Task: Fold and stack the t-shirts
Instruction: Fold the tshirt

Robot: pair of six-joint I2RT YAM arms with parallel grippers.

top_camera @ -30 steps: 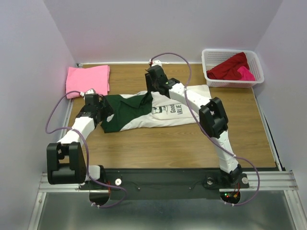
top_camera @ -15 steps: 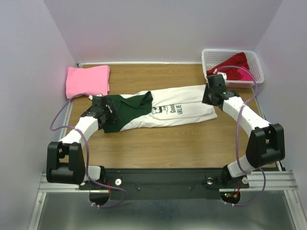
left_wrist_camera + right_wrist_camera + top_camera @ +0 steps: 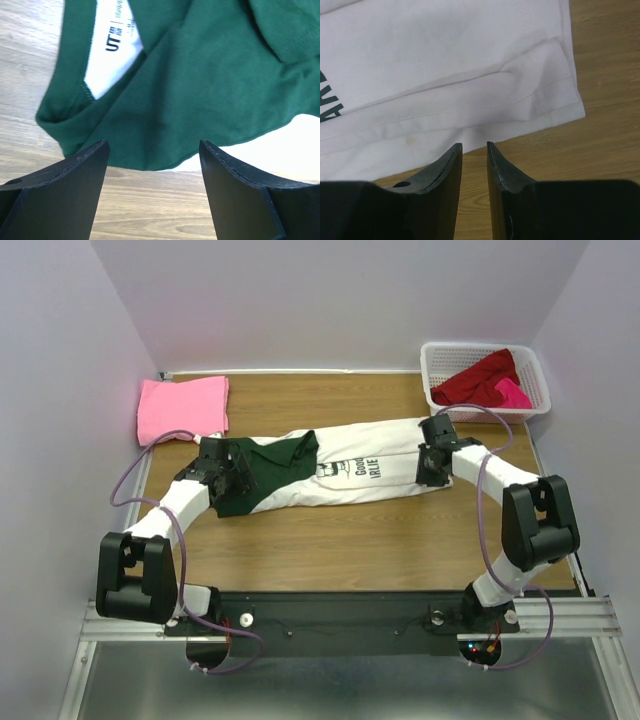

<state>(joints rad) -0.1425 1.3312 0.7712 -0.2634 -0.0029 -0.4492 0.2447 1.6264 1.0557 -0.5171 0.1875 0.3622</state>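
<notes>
The left arm reaches low over the wooden table [image 3: 350, 540]. The left gripper [image 3: 155, 145] stands wide open above the dark green collar end of the white t-shirt [image 3: 370, 475], holding nothing. The right arm bends inward, and the right gripper [image 3: 474, 145] has its jaws almost together at the white hem, with no cloth between them. The white lattice basket [image 3: 428, 375] at the far right holds a crumpled dark red t-shirt [image 3: 478, 380] and a magenta t-shirt [image 3: 513, 393]. A pink t-shirt [image 3: 182, 408] lies folded at the far left

The printed t-shirt [image 3: 340, 472] lies across the surface's [image 3: 350, 540] middle. A folded t-shirt [image 3: 182, 408] occupies the far-left corner; the basket [image 3: 480, 410], far right, holds apparently two more t-shirts [image 3: 478, 380].
</notes>
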